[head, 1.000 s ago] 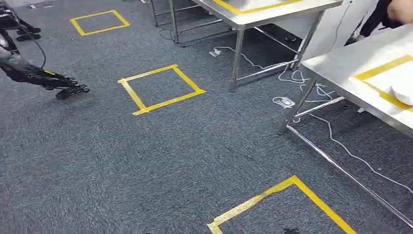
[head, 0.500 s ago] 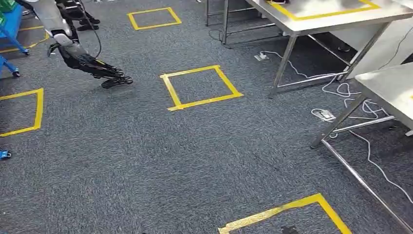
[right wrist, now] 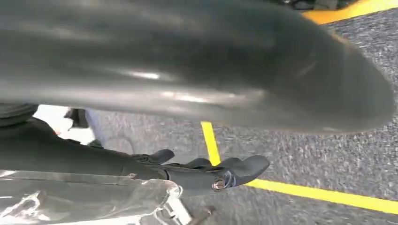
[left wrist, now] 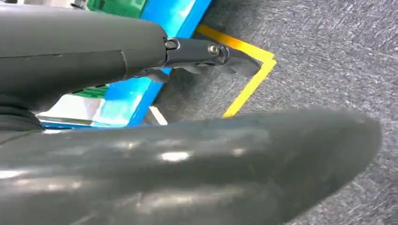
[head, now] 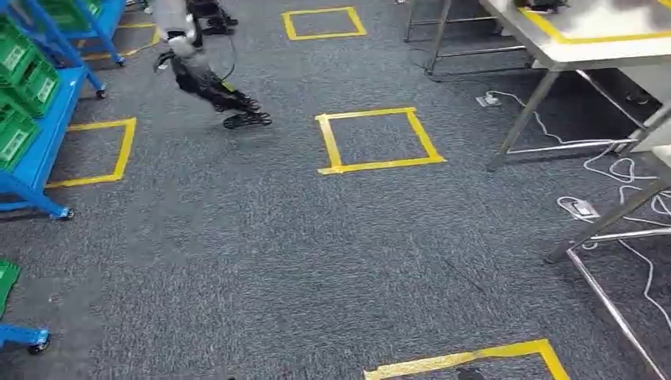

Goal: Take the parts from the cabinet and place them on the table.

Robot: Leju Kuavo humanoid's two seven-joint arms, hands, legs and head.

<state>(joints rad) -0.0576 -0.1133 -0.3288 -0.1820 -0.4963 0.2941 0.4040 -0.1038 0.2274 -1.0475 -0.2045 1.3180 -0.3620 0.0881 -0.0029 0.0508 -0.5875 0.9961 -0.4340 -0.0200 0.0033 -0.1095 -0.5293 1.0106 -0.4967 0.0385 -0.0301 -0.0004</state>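
The blue cabinet (head: 49,119) stands at the left of the head view, with green bins (head: 17,59) on its shelves. What lies in the bins I cannot make out. A steel table (head: 601,43) marked with yellow tape stands at the far right. My left hand (left wrist: 187,154) hangs over the carpet with a dark finger (left wrist: 206,50) stretched out and nothing in it; the cabinet's blue edge (left wrist: 136,93) lies beyond it. My right hand (right wrist: 187,70) also hangs empty, its fingers (right wrist: 225,172) extended over yellow tape.
Another robot's silver leg and dark foot stand near the cabinet. Yellow tape squares (head: 380,138) mark the grey carpet. A second table's legs (head: 617,214) and white cables (head: 589,207) are at the right. Something shiny and crinkled (right wrist: 84,197) lies beyond my right hand.
The camera has swung left: tables and tape squares slid right, and the blue cabinet with green bins has come into view. Nothing on the floor itself has moved.
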